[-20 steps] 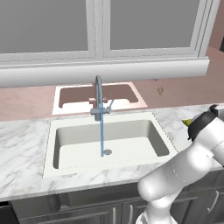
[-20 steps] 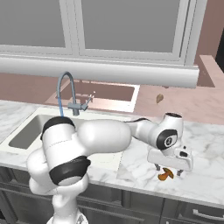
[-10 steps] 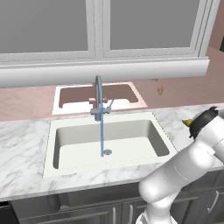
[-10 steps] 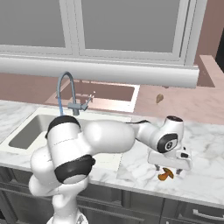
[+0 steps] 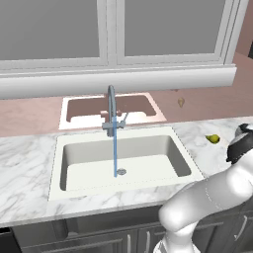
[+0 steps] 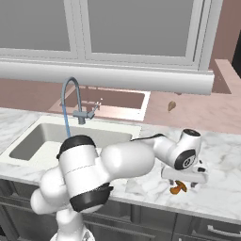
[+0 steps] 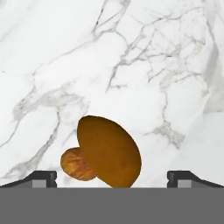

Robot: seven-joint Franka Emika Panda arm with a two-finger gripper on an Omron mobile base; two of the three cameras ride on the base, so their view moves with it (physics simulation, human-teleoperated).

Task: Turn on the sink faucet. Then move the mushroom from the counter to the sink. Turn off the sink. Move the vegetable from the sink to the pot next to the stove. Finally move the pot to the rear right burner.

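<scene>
A brown mushroom [image 7: 107, 153] lies on its side on the white marble counter [image 7: 144, 65], cap toward the right and stem to the left. My gripper [image 7: 113, 178] hangs straight above it, open, one fingertip on either side of it and both clear of it. From the right base view the gripper [image 6: 182, 184] points down at the mushroom [image 6: 178, 189] near the counter's front edge, to the right of the sink [image 6: 28, 141]. The faucet [image 5: 111, 106] is on, and a thin blue stream [image 5: 115, 148] falls into the sink [image 5: 59, 148].
A small yellow-green object [image 5: 212, 139] lies on the counter right of the sink, behind my wrist. A little brown reflection shows in the pink backsplash behind the counter. Windows and a sill run above the backsplash.
The hand has sunk slightly toward the mushroom while the elbow swung over. The jaws stay open and the water keeps running.
</scene>
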